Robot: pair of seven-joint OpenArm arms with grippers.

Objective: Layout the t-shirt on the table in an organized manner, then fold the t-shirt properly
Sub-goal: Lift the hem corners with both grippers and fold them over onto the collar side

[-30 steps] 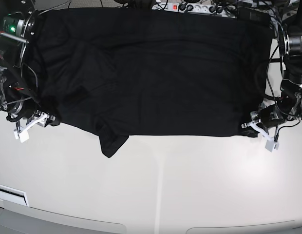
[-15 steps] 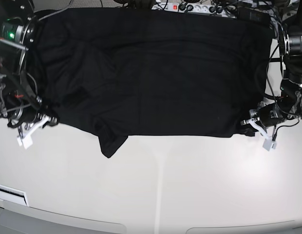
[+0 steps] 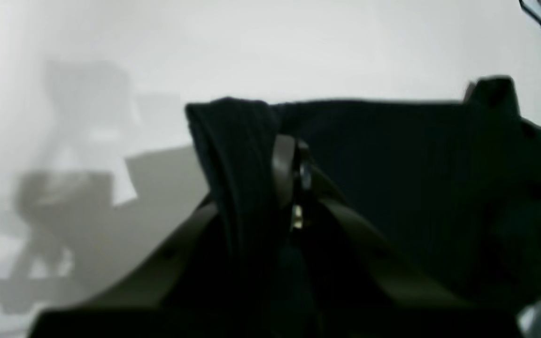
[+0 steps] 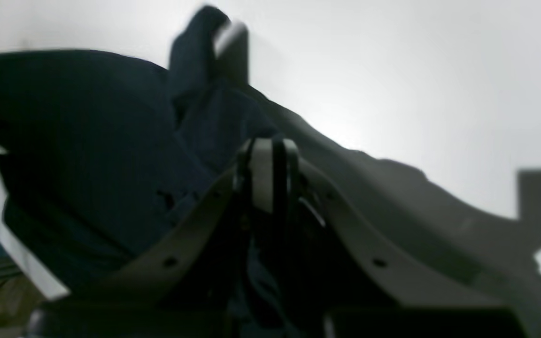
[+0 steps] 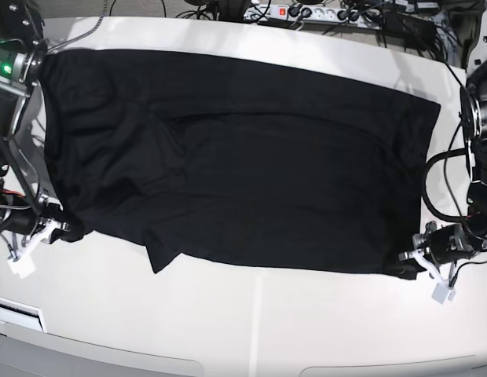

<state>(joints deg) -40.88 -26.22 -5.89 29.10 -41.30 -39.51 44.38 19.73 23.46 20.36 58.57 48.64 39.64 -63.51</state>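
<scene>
The black t-shirt (image 5: pixel 243 157) lies spread wide across the off-white table (image 5: pixel 251 322), with a small flap hanging out at its front left. My left gripper (image 5: pixel 408 265) is shut on the shirt's front right corner, low over the table. In the left wrist view the fingers (image 3: pixel 283 169) pinch a fold of the black fabric (image 3: pixel 392 164). My right gripper (image 5: pixel 61 229) is shut on the shirt's front left corner. In the right wrist view its closed fingertips (image 4: pixel 262 173) sit against the dark fabric (image 4: pixel 87 141).
A power strip with tangled cables (image 5: pixel 306 12) lies along the table's back edge. A white panel (image 5: pixel 16 314) sits at the front left. The table's curved front edge (image 5: pixel 228 365) runs along the bottom. Bare tabletop lies in front of the shirt.
Both grippers have moved toward the table's front edge, dragging the shirt with them. The shirt's far edge now lies on the table, below the power strip.
</scene>
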